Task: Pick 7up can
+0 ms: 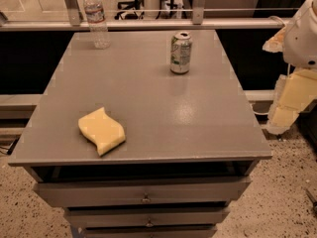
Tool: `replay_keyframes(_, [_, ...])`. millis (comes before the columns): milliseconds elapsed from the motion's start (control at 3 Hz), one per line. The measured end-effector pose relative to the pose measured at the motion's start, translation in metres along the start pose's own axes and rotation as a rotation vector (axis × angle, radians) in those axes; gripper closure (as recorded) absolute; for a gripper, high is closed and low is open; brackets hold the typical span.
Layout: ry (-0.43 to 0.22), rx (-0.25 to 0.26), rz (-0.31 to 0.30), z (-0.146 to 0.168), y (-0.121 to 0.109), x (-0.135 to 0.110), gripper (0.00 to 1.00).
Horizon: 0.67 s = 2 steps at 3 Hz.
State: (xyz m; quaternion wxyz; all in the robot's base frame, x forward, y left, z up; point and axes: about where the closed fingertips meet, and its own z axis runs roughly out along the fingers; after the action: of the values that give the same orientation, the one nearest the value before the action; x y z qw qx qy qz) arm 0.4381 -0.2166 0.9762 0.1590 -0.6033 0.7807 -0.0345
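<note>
On the grey metal drawer cabinet (pixel 163 108), far side: 1 silver-and-green aluminium 7up can (pixel 181 52), upright, ungrasped. Your gripper (pixel 286 108) hangs beyond the right edge, well apart; it is open. Approach, grasp, lift: outstanding.

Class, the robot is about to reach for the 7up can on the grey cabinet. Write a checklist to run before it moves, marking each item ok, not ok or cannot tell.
1. The can stands upright on the tabletop: ok.
2. Nothing touches the can; the bottle is far off at the back left and the sponge lies near the front left: ok.
3. The pincer is lined up at the can: not ok; it hangs beyond the table's right edge.
4. Nothing stands between the pincer and the can: ok, as far as can be seen.
5. Whether the can is full or empty: cannot tell.
</note>
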Motion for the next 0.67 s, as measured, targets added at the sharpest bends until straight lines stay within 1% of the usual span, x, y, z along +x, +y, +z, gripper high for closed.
replay_keyframes(333, [-0.018,0.012,-0.008,-0.001,-0.002,-0.004,0.00])
replay_keyframes(667, [-0.060,0.026,-0.020,0.018,-0.018,-0.016,0.00])
